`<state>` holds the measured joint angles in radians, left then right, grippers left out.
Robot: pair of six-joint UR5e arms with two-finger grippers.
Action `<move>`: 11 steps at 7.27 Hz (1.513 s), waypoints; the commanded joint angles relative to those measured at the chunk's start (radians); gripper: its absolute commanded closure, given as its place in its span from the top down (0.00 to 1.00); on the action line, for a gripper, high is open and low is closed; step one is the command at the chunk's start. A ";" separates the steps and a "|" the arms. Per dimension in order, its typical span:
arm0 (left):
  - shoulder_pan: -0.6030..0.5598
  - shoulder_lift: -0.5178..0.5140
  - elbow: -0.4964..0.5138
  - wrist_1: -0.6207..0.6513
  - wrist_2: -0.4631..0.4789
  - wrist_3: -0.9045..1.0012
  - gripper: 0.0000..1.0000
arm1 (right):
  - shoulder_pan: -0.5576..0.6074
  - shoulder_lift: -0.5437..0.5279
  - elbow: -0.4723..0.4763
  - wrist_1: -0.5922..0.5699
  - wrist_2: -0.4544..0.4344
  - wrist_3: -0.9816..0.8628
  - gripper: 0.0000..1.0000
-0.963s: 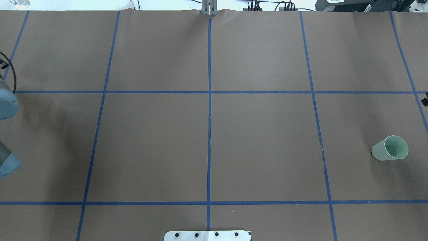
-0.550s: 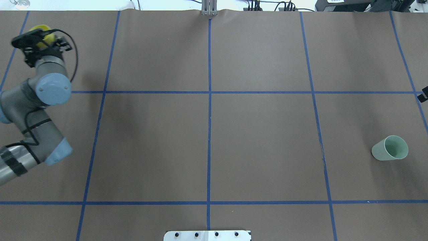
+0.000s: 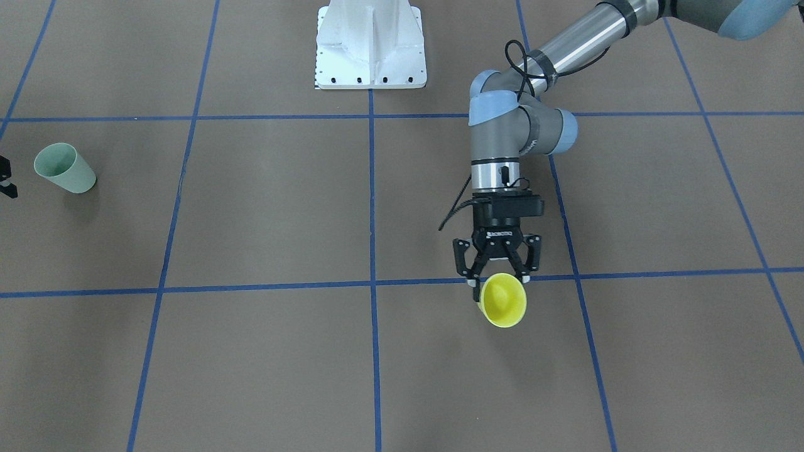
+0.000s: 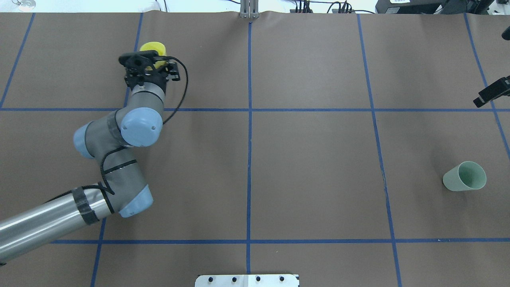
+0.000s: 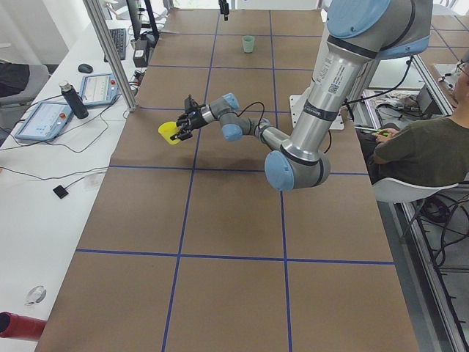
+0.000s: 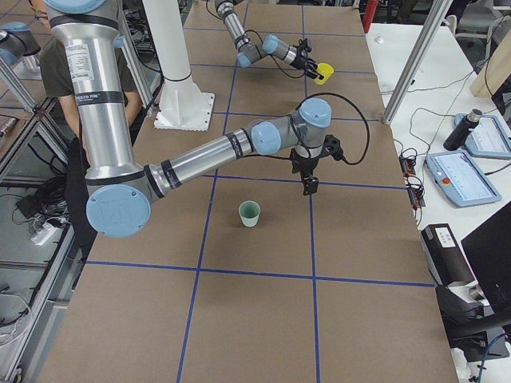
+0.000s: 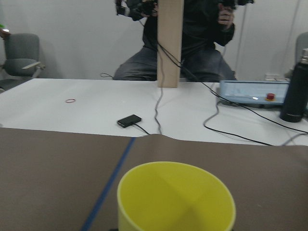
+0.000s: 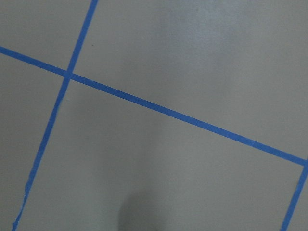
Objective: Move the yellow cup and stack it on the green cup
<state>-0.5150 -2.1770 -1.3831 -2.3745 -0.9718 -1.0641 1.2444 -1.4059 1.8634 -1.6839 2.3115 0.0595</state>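
Yellow cup (image 3: 502, 306), clamped in the left gripper (image 3: 499, 277), rides above the surface (image 3: 251, 220), carried closer to the green cup (image 3: 65, 168) than moments ago, yet well apart from it. The transfer looks under way. The right gripper (image 4: 492, 95) hangs near the green cup; it is wide open.

No legible text. Faint print on the left arm's silver tube (image 5: 333, 79) and a pale label on the left gripper (image 3: 500, 279), beside the yellow cup (image 3: 503, 302): too small to read.
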 commanded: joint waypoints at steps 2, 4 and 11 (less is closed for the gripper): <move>0.062 -0.047 0.002 -0.329 -0.235 0.305 0.33 | -0.077 0.076 -0.015 0.128 0.011 0.003 1.00; 0.075 -0.107 0.016 -0.338 -0.329 0.306 0.33 | -0.159 0.112 -0.021 0.191 0.002 0.042 1.00; 0.147 -0.141 0.024 -0.434 -0.332 0.410 0.33 | -0.332 0.386 -0.145 0.272 0.023 0.701 1.00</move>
<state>-0.3884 -2.3179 -1.3608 -2.7686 -1.3039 -0.7035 0.9226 -1.0406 1.7563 -1.4641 2.2990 0.6821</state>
